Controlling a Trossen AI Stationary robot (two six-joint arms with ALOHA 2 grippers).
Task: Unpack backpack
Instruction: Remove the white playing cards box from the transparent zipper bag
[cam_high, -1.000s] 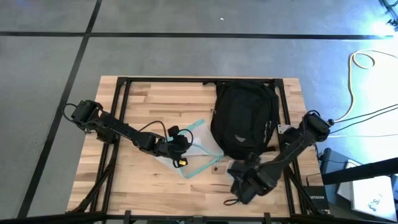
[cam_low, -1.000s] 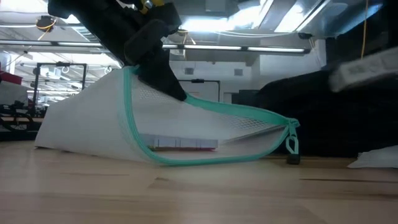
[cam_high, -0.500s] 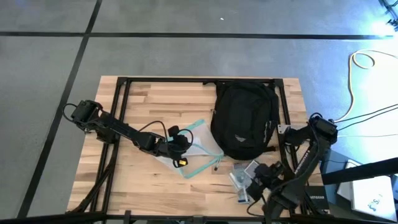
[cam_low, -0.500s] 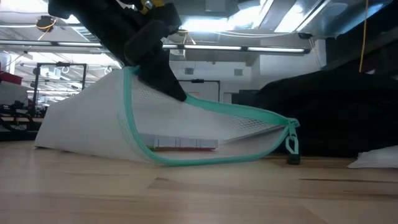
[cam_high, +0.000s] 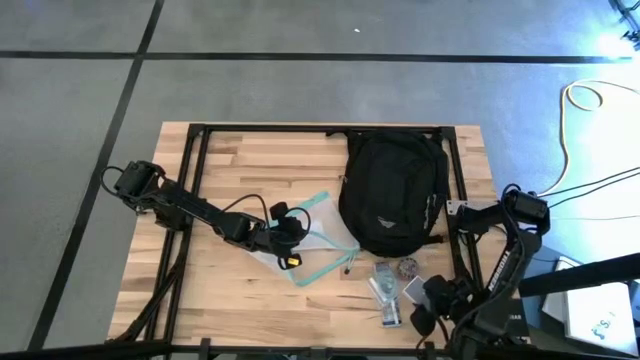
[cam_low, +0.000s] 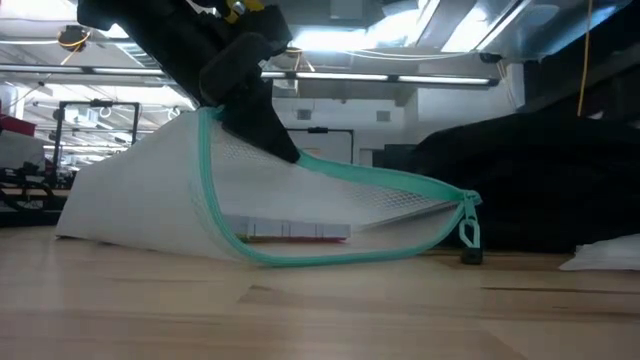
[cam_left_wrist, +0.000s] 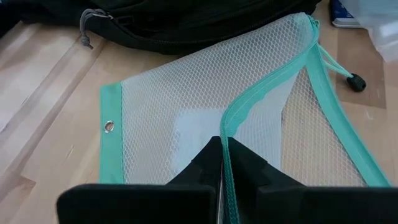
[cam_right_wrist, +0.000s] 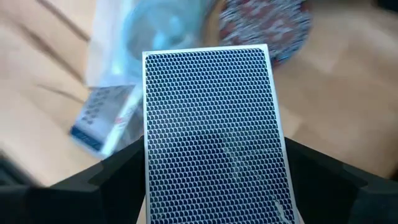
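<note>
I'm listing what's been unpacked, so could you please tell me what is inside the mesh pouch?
Through the mesh pouch a flat whitish item with a red edge shows, lying at the bottom. What it is, and anything behind the left pincer clamping the zipper edge, cannot be seen.

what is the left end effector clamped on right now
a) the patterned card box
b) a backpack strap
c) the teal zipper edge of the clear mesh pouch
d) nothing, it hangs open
c: in the left wrist view the left end effector is shut on the teal zipper edge of the mesh pouch, lifting that edge off the table, while the backpack lies beyond it.
</note>
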